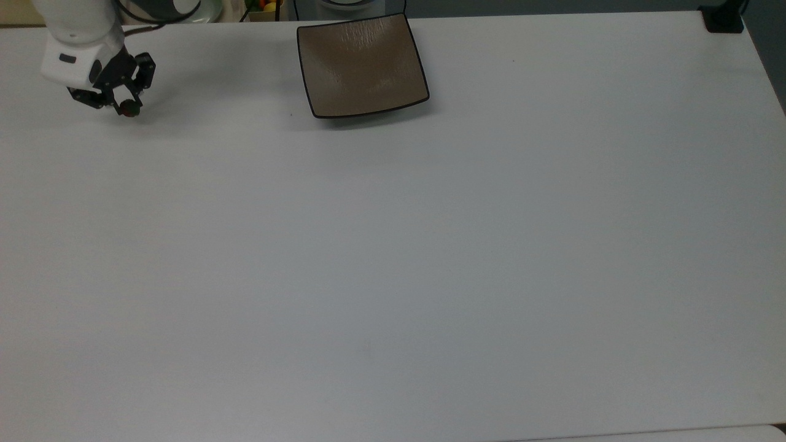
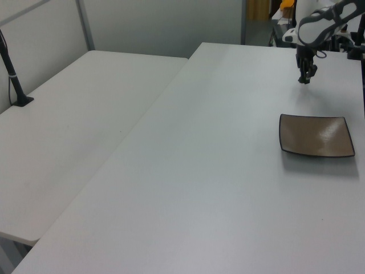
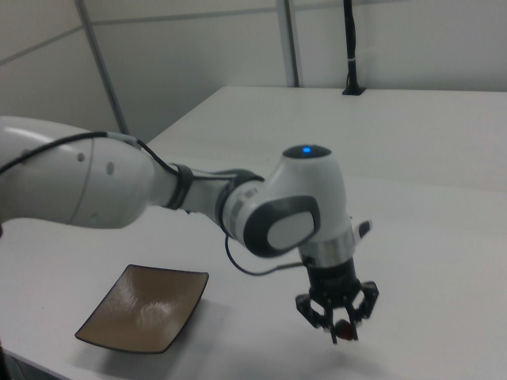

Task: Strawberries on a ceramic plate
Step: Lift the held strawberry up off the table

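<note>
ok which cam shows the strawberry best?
Right view: the strawberry sits red between the gripper fingertips, above the table. Top view shows it as a small red dot. Left view: too small to tell.

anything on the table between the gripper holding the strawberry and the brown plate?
Nothing: in the top view the stretch of white table between the gripper, shut on the strawberry, and the ceramic plate is bare.

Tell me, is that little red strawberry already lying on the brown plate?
No. In the top view the strawberry sits pinched in the pincer, far to the top view's left of the bare ceramic plate.
</note>
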{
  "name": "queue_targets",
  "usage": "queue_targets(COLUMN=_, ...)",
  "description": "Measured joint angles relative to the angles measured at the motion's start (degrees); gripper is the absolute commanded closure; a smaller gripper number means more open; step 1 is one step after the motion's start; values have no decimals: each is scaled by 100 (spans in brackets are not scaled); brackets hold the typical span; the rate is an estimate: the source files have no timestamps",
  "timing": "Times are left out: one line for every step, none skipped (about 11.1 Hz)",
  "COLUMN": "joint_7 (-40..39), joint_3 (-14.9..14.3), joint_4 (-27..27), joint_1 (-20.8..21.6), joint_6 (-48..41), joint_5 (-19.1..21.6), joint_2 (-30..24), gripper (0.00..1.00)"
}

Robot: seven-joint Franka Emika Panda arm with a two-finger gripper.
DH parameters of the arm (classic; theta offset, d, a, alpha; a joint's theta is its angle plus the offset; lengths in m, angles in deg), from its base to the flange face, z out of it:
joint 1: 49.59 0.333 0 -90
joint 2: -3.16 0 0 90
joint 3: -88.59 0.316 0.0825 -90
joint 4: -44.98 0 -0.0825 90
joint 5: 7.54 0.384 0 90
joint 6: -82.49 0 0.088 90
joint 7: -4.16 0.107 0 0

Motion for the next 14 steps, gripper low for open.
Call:
queue_targets(joint_7=0, joint_3=9, joint_4=-96, joint_1=72, joint_6=-367, joint_5=0, joint_2=-187, gripper=93)
queue_targets(joint_7=1, joint_3=20, joint_4=-247, joint_1=172, joint_6=-800, joint_5=1, joint_2=-390, gripper=92)
queue_targets(joint_7=4, joint_3=34, joint_4=-376, joint_1=246, joint_6=-1142, joint_5=6, joint_2=-578, gripper=92)
queue_targets(joint_7=4, joint_3=46, joint_4=-465, joint_1=311, joint_6=-1425, joint_5=7, joint_2=-771, gripper=93)
queue_targets(joint_7=4, joint_3=52, joint_4=-530, joint_1=390, joint_6=-1686, joint_5=9, joint_2=-957, gripper=92)
queue_targets(joint_7=19, joint_3=60, joint_4=-597, joint_1=508, joint_6=-2010, joint_5=12, joint_2=-1142, gripper=92)
queue_targets(joint_7=104, joint_3=85, joint_4=-687, joint_1=626, joint_6=-2322, joint_5=14, joint_2=-1276, gripper=92)
queue_targets(joint_7=282, joint_3=195, joint_4=-777, joint_1=710, joint_6=-2614, joint_5=16, joint_2=-1386, gripper=92)
queue_targets(joint_7=475, joint_3=364, joint_4=-823, joint_1=748, joint_6=-2747, joint_5=18, joint_2=-1463, gripper=92)
queue_targets(joint_7=841, joint_3=656, joint_4=-837, joint_1=763, joint_6=-2905, joint_5=33, joint_2=-1532, gripper=92)
queue_targets(joint_7=1137, joint_3=883, joint_4=-837, joint_1=768, joint_6=-2972, joint_5=50, joint_2=-1550, gripper=92)
queue_targets(joint_7=1503, joint_3=1144, joint_4=-838, joint_1=774, joint_6=-3034, joint_5=61, joint_2=-1556, gripper=91)
queue_targets(joint_7=1844, joint_3=1364, joint_4=-839, joint_1=783, joint_6=-3095, joint_5=123, joint_2=-1562, gripper=91)
queue_targets(joint_7=2145, joint_3=1569, joint_4=-839, joint_1=793, joint_6=-3131, joint_5=189, joint_2=-1569, gripper=91)
